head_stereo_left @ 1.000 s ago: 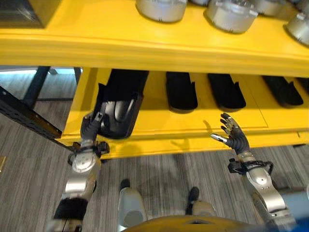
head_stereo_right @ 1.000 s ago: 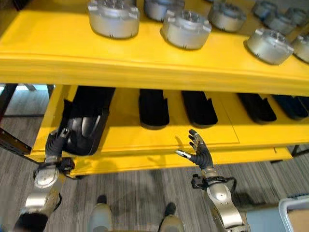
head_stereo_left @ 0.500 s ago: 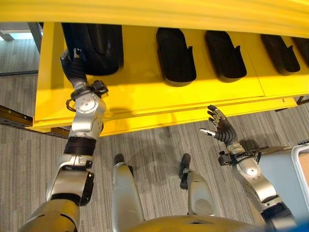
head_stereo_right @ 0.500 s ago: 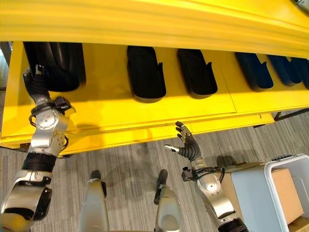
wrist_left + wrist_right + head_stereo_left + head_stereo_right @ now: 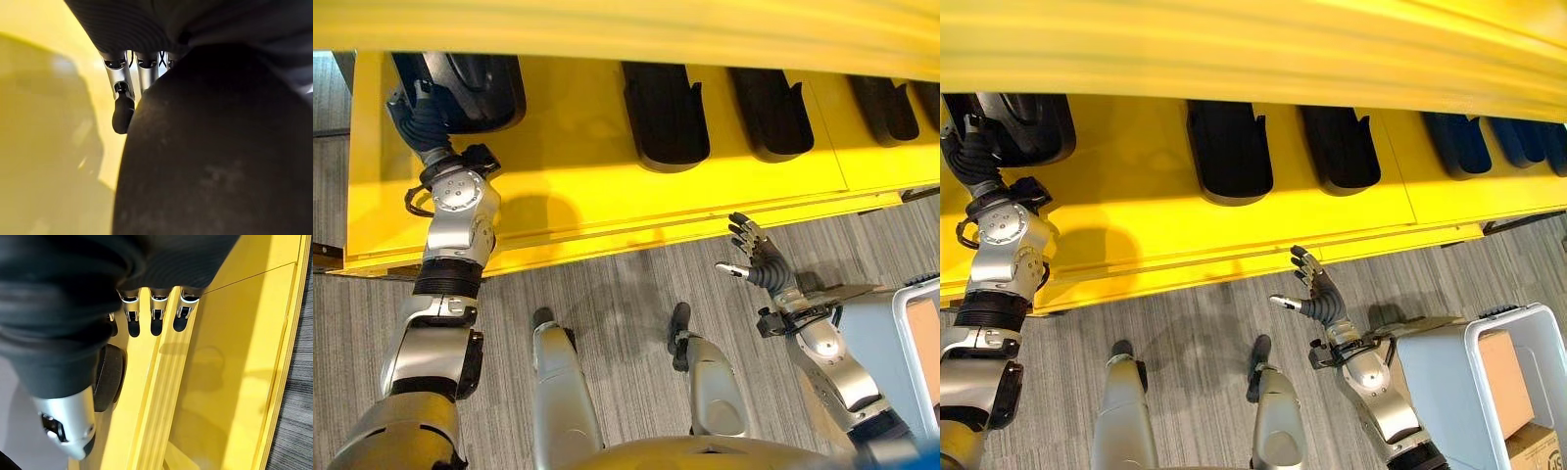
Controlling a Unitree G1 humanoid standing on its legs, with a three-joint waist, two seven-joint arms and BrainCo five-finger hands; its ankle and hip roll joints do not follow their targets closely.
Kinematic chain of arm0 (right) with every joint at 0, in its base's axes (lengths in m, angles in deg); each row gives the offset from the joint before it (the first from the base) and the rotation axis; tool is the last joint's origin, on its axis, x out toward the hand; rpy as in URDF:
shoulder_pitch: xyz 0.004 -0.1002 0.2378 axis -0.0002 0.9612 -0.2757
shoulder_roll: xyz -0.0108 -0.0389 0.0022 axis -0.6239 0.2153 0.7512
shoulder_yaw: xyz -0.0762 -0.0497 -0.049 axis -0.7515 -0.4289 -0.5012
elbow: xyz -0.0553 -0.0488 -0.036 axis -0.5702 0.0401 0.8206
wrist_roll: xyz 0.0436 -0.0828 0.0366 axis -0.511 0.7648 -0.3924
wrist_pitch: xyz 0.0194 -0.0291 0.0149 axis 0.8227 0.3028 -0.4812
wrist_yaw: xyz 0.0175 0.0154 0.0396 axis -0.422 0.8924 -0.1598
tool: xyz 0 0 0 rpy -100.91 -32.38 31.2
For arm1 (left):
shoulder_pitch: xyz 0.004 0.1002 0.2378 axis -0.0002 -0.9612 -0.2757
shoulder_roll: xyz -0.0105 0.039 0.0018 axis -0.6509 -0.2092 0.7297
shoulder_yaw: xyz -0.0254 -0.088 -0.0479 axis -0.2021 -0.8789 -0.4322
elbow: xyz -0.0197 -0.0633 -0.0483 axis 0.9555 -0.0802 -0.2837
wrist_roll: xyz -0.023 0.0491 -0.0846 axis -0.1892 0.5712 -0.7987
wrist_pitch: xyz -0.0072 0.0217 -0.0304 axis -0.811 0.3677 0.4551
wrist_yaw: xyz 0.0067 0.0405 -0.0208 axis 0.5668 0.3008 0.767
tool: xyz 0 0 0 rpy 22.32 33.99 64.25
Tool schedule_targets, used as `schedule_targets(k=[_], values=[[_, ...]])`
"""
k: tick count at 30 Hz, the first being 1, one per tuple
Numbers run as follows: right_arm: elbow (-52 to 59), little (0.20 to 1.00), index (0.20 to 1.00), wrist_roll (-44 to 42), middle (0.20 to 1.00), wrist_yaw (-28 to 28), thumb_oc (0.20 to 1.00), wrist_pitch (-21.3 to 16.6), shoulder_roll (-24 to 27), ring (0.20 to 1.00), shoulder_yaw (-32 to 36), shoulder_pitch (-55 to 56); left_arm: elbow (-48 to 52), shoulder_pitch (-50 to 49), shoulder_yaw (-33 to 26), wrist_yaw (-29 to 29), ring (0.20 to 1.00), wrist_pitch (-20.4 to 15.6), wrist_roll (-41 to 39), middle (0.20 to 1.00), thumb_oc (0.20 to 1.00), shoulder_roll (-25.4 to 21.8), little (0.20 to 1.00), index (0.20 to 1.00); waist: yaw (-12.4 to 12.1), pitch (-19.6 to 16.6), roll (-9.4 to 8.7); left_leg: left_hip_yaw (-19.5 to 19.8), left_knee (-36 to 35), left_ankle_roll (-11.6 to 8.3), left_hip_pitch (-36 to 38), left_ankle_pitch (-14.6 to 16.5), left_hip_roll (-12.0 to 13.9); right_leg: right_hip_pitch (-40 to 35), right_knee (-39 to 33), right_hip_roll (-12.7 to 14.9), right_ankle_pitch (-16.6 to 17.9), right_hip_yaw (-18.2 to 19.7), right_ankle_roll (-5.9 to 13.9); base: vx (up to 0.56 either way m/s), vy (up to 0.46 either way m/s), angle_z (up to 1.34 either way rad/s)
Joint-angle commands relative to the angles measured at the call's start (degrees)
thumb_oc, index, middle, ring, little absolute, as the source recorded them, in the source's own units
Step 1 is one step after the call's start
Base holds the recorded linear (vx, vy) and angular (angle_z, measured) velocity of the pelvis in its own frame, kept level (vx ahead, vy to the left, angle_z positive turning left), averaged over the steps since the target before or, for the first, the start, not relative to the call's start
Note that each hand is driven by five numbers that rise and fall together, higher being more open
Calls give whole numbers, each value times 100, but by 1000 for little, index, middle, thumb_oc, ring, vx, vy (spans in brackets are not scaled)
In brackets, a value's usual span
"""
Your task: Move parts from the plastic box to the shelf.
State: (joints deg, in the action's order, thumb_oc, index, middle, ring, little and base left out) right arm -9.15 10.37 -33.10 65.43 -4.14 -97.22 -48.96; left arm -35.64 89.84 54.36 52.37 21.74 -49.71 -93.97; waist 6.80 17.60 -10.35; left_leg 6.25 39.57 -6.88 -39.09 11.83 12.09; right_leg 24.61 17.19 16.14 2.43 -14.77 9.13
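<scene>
1. One black part sits at the far left of the yellow shelf, with the left hand against it; whether its fingers grip cannot be told.
2. Right hand hovers empty, fingers spread, near the shelf's front edge.
3. Further black parts line the shelf rightward.
4. Plastic box stands on the floor at right.

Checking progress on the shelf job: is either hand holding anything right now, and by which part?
The left hand is at the black part on the yellow shelf; grip unclear. The right hand is open and empty.
</scene>
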Motion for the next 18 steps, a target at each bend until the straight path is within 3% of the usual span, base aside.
schedule_targets(k=[1, 18], values=[[458, 1000, 1000, -164, 1000, 4, 1000, -375, 349, 1000, 305, 69, -168, 465, 203, -87, 200, -234, 162, 200, 200, -175, 200, 200, -68, -172, 98, -315, -778, 298, 317, -344, -137, 295, 969, 113, -614, 119, -46, 0, 0, 0], [533, 1000, 1000, -185, 1000, -4, 1000, -381, 457, 1000, 300, 10, -83, -412, 55, -205, 200, -154, 164, 200, 200, 615, 200, 200, -144, -60, 101, -291, -632, 293, 122, -352, -148, 612, 1328, 119, -785, 174, -159, -2, 1, 0]])
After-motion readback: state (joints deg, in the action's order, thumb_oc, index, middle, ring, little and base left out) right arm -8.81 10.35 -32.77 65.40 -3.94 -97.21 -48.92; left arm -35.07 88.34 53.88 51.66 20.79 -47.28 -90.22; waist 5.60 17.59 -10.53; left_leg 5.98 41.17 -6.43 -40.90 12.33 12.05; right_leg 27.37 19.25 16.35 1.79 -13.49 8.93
